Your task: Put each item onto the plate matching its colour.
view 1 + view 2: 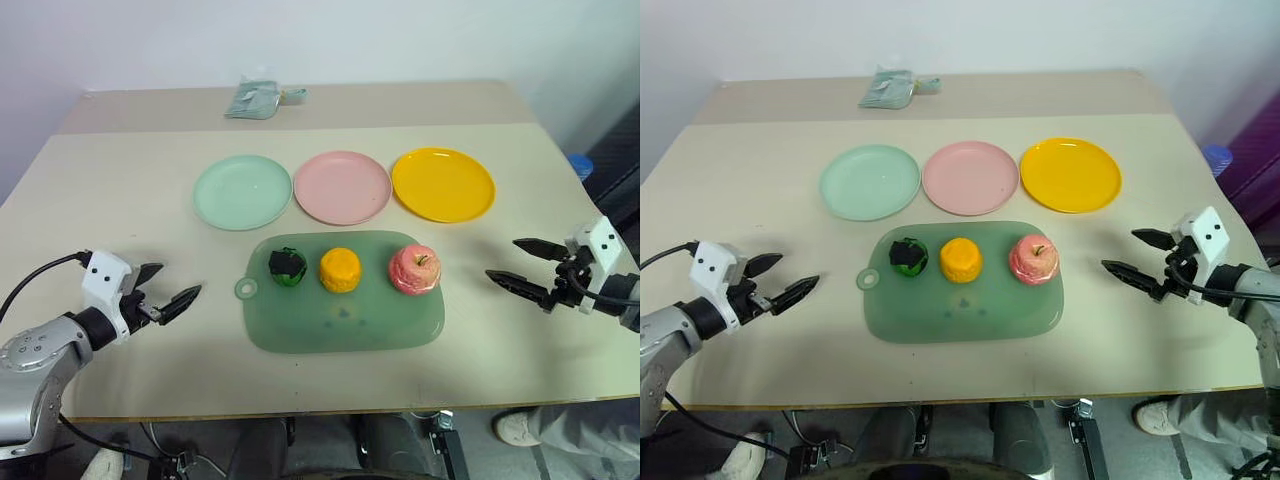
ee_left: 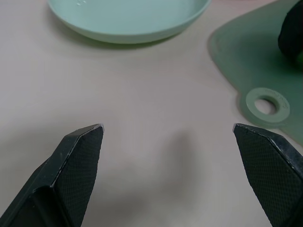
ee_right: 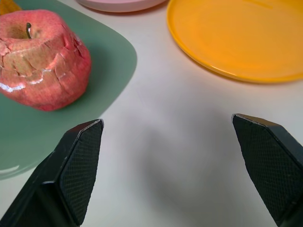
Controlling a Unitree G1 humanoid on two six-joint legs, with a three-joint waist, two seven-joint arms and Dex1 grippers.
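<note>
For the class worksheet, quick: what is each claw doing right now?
Left claw: open, holding nothing.
Right claw: open, holding nothing.

Beige counter (image 1: 120, 200) carries mint plate (image 1: 242, 192), pink plate (image 1: 342, 187), yellow plate (image 1: 443, 184) in a row; green mat (image 1: 340, 315) just in front; crumpled packet (image 1: 255, 98) at far edge.

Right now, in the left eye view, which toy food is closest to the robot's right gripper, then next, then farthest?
From the right gripper:
1. Pink-red apple, at the mat's right end.
2. Orange fruit, in the middle of the mat.
3. Dark green vegetable, at the mat's left end, farthest.
</note>
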